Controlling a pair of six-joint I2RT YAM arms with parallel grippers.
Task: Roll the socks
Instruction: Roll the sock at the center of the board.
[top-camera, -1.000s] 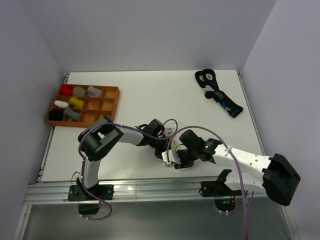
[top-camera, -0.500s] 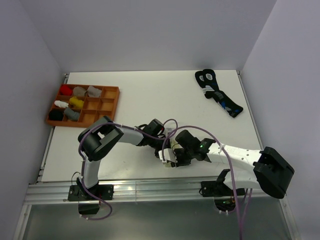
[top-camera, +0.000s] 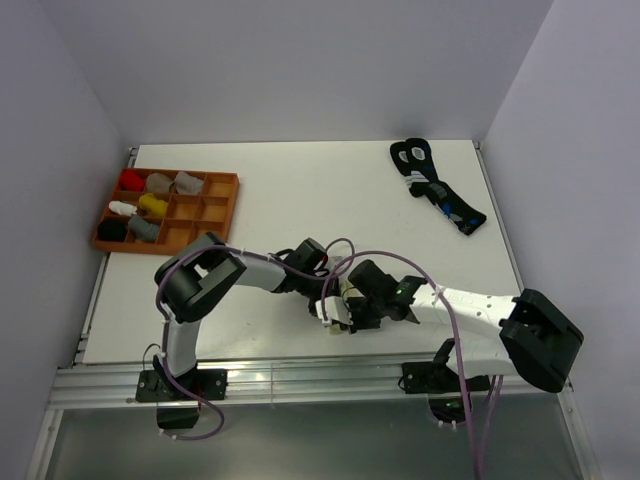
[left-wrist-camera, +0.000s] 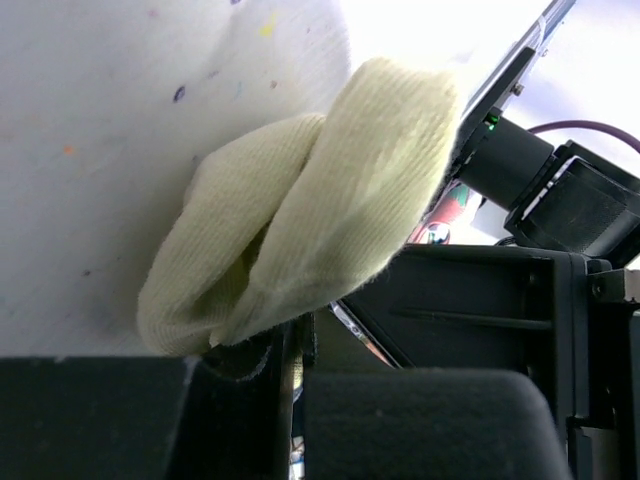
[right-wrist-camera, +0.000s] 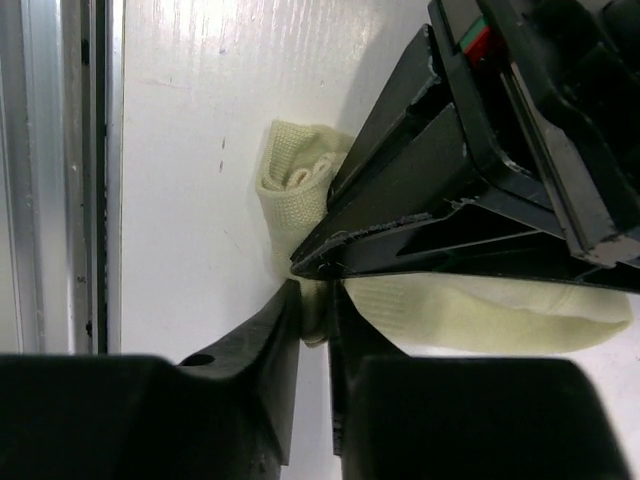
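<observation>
A pale cream-yellow sock (left-wrist-camera: 330, 200) lies bunched and folded on the white table near the front edge, and it is mostly hidden under both arms in the top view (top-camera: 348, 296). My left gripper (left-wrist-camera: 292, 360) is shut on the sock's lower edge; from above it reaches in from the left (top-camera: 328, 292). My right gripper (right-wrist-camera: 316, 305) is closing on a small fold of the same sock (right-wrist-camera: 300, 185), right under the left gripper's black fingers (right-wrist-camera: 440, 200). From above, the right gripper (top-camera: 346, 312) sits just in front of the left one.
An orange compartment tray (top-camera: 222, 182) with several small sock bundles stands at the back left. A pair of black socks with blue-and-white marks (top-camera: 438, 188) lies at the back right. The metal rail of the table's front edge (right-wrist-camera: 60, 170) runs close beside the sock.
My right arm has slid left toward the sock and its jaws are closing on a fold of it. The left gripper has kept its place and its grip.
</observation>
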